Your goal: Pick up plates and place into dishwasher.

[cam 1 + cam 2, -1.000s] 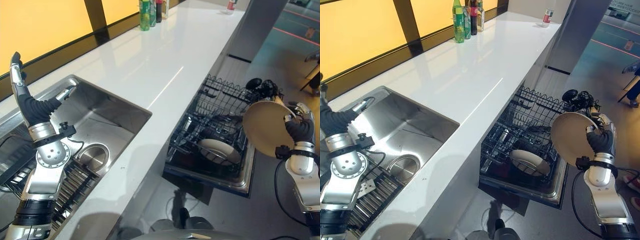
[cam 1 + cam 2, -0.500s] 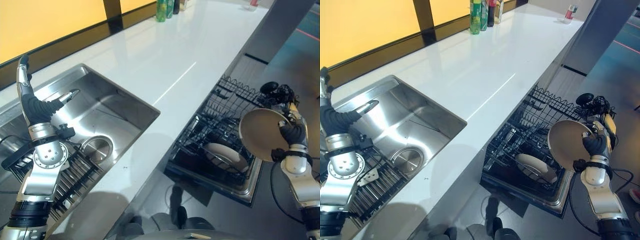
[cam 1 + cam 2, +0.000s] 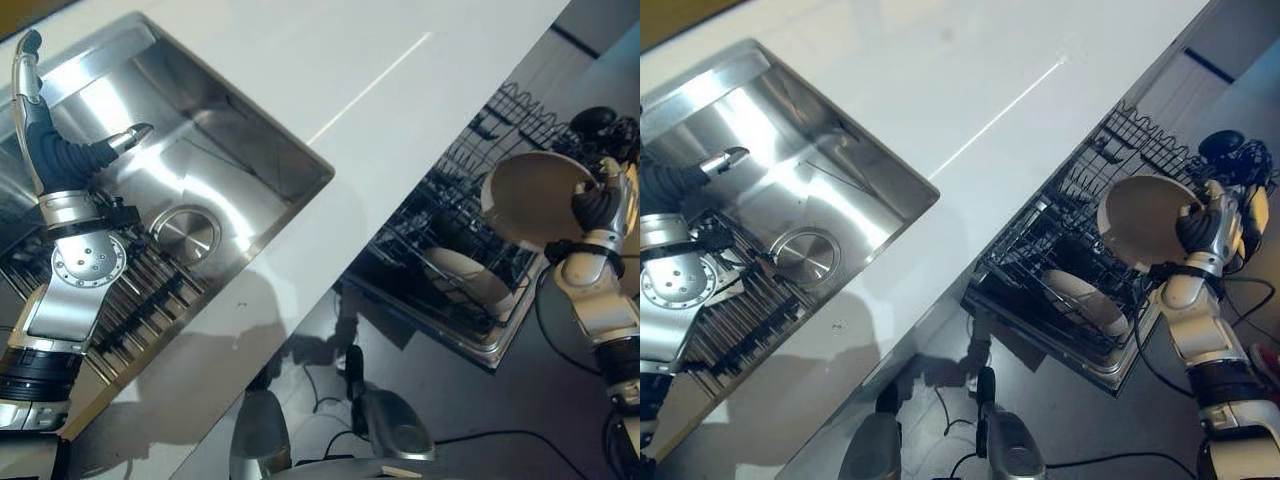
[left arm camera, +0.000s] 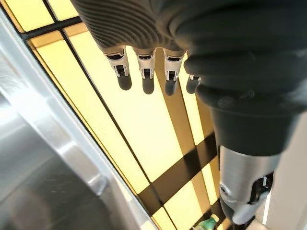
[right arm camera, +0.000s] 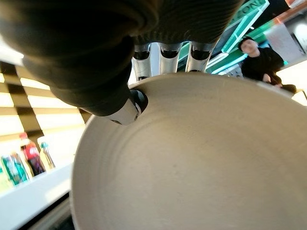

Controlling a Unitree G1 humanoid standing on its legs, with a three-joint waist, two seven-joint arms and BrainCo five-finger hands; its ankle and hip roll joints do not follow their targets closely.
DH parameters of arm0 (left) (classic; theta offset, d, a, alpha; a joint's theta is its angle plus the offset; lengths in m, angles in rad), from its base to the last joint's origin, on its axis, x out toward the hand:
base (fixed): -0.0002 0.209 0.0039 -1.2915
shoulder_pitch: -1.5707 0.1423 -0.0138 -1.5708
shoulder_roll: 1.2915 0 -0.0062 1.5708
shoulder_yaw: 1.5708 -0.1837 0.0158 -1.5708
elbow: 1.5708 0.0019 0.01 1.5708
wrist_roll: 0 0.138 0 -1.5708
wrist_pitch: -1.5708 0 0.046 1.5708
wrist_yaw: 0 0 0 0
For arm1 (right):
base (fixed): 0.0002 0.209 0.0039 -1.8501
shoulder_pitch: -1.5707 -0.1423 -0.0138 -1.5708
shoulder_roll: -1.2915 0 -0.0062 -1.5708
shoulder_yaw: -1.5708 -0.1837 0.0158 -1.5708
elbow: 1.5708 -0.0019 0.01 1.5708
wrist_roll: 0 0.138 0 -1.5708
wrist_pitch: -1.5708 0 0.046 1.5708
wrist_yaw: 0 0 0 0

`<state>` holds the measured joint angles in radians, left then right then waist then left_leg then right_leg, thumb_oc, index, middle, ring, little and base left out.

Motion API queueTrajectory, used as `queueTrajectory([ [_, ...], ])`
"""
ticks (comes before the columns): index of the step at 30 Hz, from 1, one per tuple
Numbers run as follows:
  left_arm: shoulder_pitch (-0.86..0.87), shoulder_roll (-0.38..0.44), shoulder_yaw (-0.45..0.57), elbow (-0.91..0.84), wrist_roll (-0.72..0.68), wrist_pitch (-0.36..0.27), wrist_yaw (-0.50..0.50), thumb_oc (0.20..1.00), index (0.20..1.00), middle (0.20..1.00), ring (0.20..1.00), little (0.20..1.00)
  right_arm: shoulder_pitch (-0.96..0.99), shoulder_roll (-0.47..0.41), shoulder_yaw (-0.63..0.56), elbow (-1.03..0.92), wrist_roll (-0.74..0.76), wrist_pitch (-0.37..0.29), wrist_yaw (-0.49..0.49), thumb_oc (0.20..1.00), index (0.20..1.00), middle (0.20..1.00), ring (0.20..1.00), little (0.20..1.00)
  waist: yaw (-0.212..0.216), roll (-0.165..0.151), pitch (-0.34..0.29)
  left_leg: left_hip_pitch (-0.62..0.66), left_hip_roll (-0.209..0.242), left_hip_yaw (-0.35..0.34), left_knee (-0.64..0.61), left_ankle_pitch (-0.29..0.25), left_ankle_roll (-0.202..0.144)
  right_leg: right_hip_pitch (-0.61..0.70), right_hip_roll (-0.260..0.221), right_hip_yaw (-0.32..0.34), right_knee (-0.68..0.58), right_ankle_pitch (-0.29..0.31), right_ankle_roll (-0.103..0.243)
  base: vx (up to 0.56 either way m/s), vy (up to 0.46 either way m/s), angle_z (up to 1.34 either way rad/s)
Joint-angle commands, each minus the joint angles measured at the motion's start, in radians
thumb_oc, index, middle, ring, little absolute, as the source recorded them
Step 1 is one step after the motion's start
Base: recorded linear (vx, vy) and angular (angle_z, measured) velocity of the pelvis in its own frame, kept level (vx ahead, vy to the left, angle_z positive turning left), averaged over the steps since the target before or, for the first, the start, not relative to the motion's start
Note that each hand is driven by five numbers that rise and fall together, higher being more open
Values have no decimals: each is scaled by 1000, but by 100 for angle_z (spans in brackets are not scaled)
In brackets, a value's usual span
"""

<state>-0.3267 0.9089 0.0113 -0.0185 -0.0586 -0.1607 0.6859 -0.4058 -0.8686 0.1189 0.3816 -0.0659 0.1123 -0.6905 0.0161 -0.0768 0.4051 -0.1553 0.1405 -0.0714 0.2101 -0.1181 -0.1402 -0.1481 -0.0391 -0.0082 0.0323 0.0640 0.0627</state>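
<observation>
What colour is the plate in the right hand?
The plate held by the right hand is plain beige, no pattern; the right wrist view shows it best.

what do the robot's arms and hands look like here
Both arms are silver-grey metal with round jointed segments and black bands. The left hand and right hand wear dark ribbed covers over the palm and thumb base, with silver fingers ending in dark tips.

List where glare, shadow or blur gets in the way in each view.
Left eye view: bright glare on the sink wall; a dark shadow on the white counter near its front edge. Right eye view: the dishwasher rack interior is dim under the plate pinched by the right hand. Left wrist view: the left hand is backlit by yellow panels. Right wrist view: background bottles and a person look soft.
</observation>
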Motion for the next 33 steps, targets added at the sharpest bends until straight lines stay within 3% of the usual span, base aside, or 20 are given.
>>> queueTrajectory([
  [1, -64, 48, -37, -7, -5, -27, 34, 1000, 1000, 1000, 1000, 1000, -93, -144, 56, 21, -66, -29, -72, 200, 200, 200, 200, 200, 18, 5, -47, -120, 29, -36, 39, 78, 25, -66, -7, -5, 126, -87, 24, -29, -158, 8],
  [8, -106, 78, -57, 17, 11, -35, 76, 1000, 1000, 1000, 1000, 1000, -138, -178, 117, 87, -45, -43, -108, 200, 200, 200, 200, 200, 13, 33, 13, -221, 45, -57, 84, 106, 6, -125, 11, -35, 149, -95, -6, -77, -159, 6],
  [17, -143, 70, -72, 34, 52, -33, 150, 1000, 1000, 1000, 1000, 1000, -252, -201, 202, 176, -10, -132, -60, 200, 200, 200, 200, 200, -12, 95, 115, -315, 53, -62, 92, 148, 0, -231, 20, -63, 193, -101, -34, -97, -66, -8],
  [25, -149, 71, -79, 4, 61, -9, 161, 1000, 1000, 1000, 1000, 1000, -296, -189, 264, 257, 33, -186, 26, 200, 200, 200, 200, 200, -17, 120, 115, -355, 51, -65, 73, 166, 4, -294, 30, -77, 213, -100, -45, -36, -61, -9],
  [32, -160, 82, -74, -5, 55, 8, 137, 1000, 1000, 1000, 1000, 1000, -274, -167, 228, 337, 108, -162, 17, 200, 200, 200, 200, 200, -16, 118, 115, -350, 48, -64, 87, 161, 6, -293, 30, -88, 212, -88, -51, -19, -64, 0],
  [33, -155, 80, -71, -6, 56, 8, 135, 1000, 1000, 1000, 1000, 1000, -271, -164, 217, 337, 115, -150, -6, 520, 520, 520, 520, 520, -18, 118, 115, -348, 48, -62, 87, 161, 7, -293, 30, -88, 212, -85, -50, 0, 0, 0],
])
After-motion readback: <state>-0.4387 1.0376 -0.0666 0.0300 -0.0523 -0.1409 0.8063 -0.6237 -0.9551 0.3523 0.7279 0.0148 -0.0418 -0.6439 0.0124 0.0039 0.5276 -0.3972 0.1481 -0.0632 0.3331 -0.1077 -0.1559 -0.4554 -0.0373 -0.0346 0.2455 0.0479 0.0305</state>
